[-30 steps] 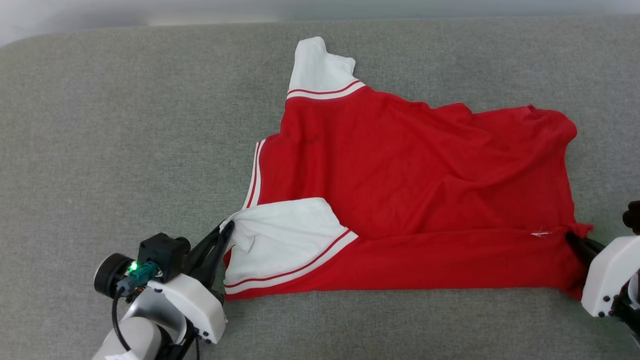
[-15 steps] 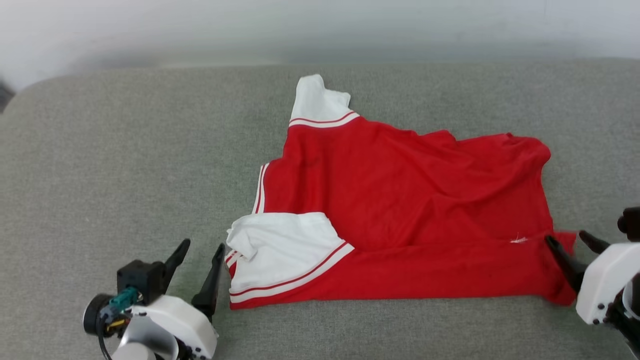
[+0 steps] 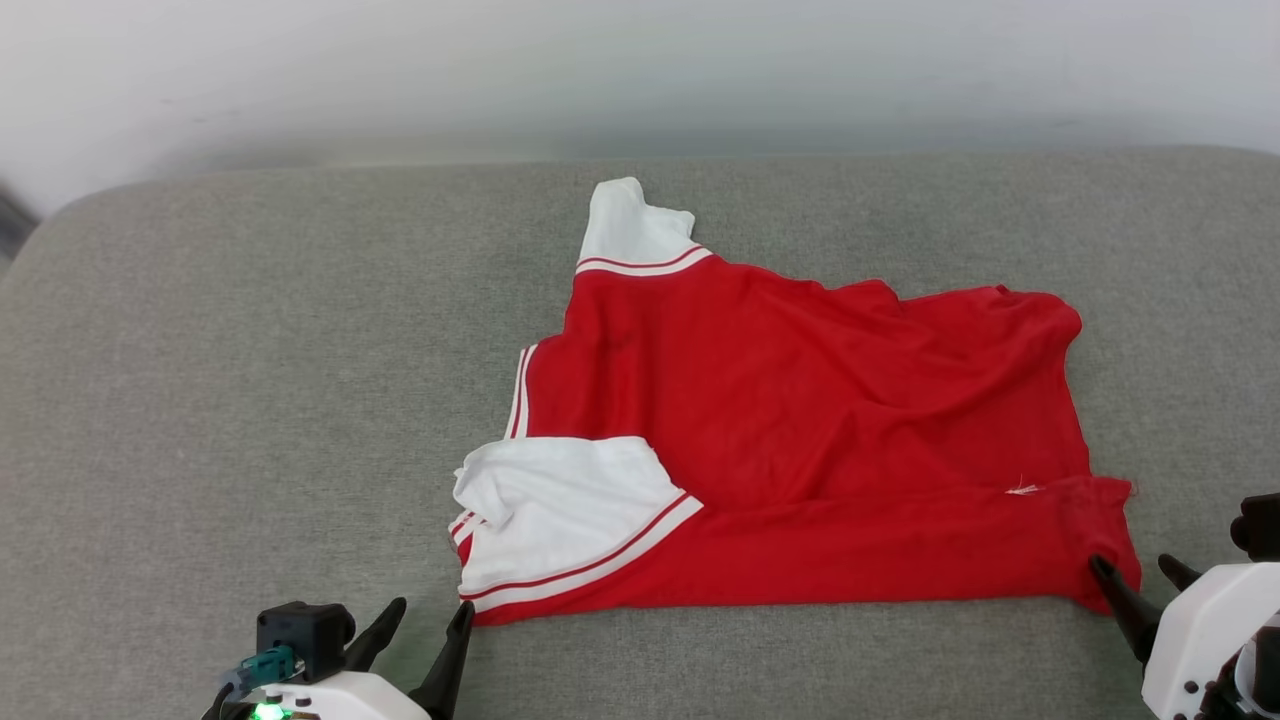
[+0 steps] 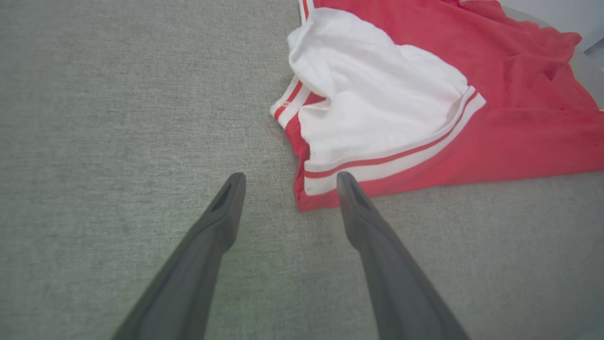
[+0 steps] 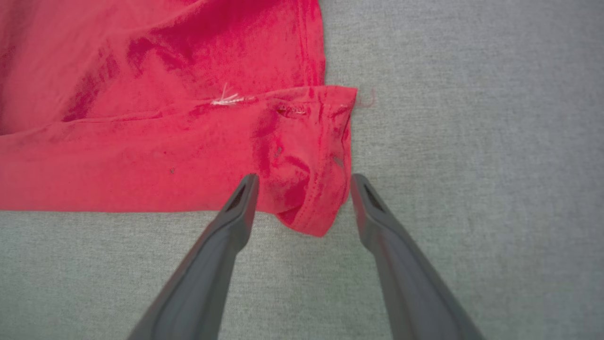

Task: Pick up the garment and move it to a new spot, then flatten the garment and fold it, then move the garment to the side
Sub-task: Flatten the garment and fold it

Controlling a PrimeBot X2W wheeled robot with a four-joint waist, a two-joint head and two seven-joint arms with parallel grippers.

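**A:** What takes up the most room?

**B:** A broad grey woven-fabric cushion surface (image 3: 250,350). It runs beneath both grippers and well beyond them, up to a pale wall (image 3: 640,70) at the far side.

**A:** And the shirt?

**B:** The red jersey garment with white short sleeves (image 3: 800,420) lies spread on that surface, ahead of both grippers and between them. It is rumpled, and its nearest edge is folded over into a long red band.

**A:** Where is the left gripper?

**B:** The left gripper with two long dark fingers (image 3: 432,612) has its jaws wide apart and holds nothing. The garment's near left corner lies just beside its right fingertip, slightly ahead. Past that corner is the near white sleeve (image 3: 560,500), bunched at its outer end and edged with red-and-white striped trim (image 3: 600,545).

**A:** The right one?

**B:** The right gripper (image 3: 1130,568), also dark-fingered, is spread just as wide and grips nothing. In its wrist view the garment's near right corner sits between its two fingertips. I cannot tell whether they touch the cloth.

**A:** Anything further off?

**B:** The far white sleeve (image 3: 630,225) sticks out well ahead of the left gripper, off to its right.

**A:** Smallest detail?

**B:** A wisp of white thread (image 5: 226,99) on the fold line, just ahead of the right gripper's left finger.
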